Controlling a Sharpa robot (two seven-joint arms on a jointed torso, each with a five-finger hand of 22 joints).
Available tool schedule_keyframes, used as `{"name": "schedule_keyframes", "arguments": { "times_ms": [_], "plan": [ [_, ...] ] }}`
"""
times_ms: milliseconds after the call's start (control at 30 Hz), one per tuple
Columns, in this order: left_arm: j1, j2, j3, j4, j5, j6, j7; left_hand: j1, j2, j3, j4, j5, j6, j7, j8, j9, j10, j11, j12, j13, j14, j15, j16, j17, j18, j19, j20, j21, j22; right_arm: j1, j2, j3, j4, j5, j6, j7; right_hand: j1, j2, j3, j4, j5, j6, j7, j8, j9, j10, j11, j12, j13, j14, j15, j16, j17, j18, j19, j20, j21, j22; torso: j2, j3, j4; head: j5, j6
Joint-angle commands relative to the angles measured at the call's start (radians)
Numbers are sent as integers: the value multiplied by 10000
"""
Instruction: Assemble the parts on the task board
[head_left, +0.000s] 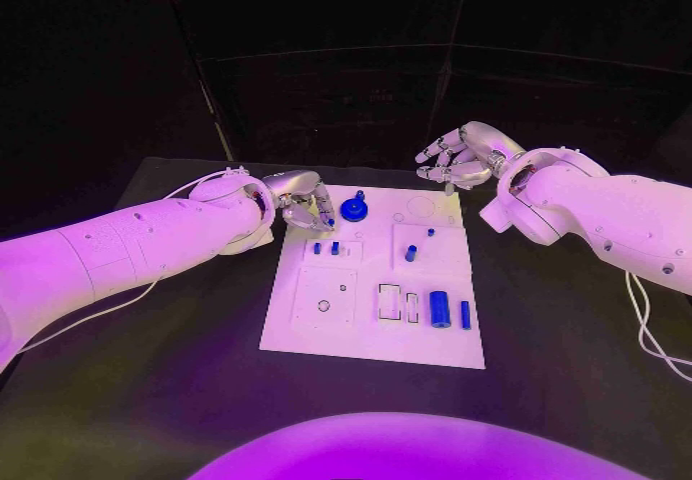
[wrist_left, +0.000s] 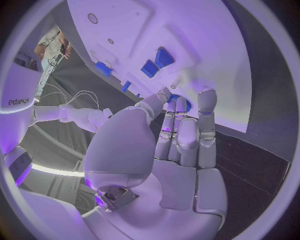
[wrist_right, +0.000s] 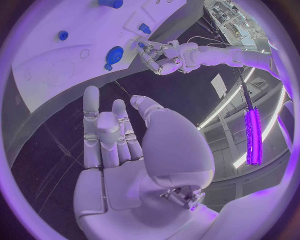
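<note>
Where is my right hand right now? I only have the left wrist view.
Observer: The right hand hovers over the black table just past the far right corner of the task board.
Operator: Is it carrying a part?
Observer: No. The right wrist view shows its palm bare and its fingers apart.
Operator: My own fingers block what lies beyond them. What is there?
Observer: A round blue part stands near the board's far edge, just to the right of the left hand in the head view.
</note>
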Motion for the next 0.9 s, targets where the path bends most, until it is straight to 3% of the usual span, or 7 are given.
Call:
{"name": "schedule_keyframes", "arguments": {
  "times_ms": [33, 900],
  "plan": [
    [16, 56, 12, -56, 76, 49, 109, -1, -39, 3, 26, 21, 41, 52, 5, 8, 38, 28, -19, -10, 42, 9, -12, -1, -43, 42, 0, -32, -6, 17, 6, 7, 10, 27, -74, 99, 72, -43, -7, 75, 24, 71, -29, 66, 1, -2, -63, 54, -9, 30, -41, -60, 3, 133, 44, -7, -45, -8, -2, -1, -9, -8, -9],
    [17, 233, 10, -247, 76, 296, 95, 12, -38, 11, 20, 21, 39, 52, 2, 6, 38, 27, -25, -11, 40, 7, -16, -12, -38, 38, 0, -53, -17, 17, -10, 7, 37, 43, -84, 99, 72, -43, -7, 75, 24, 71, -29, 66, 1, -2, -63, 54, -9, 30, -41, -60, 3, 133, 44, -7, -45, -8, 5, -3, 5, -68, -36]
  ]
}}
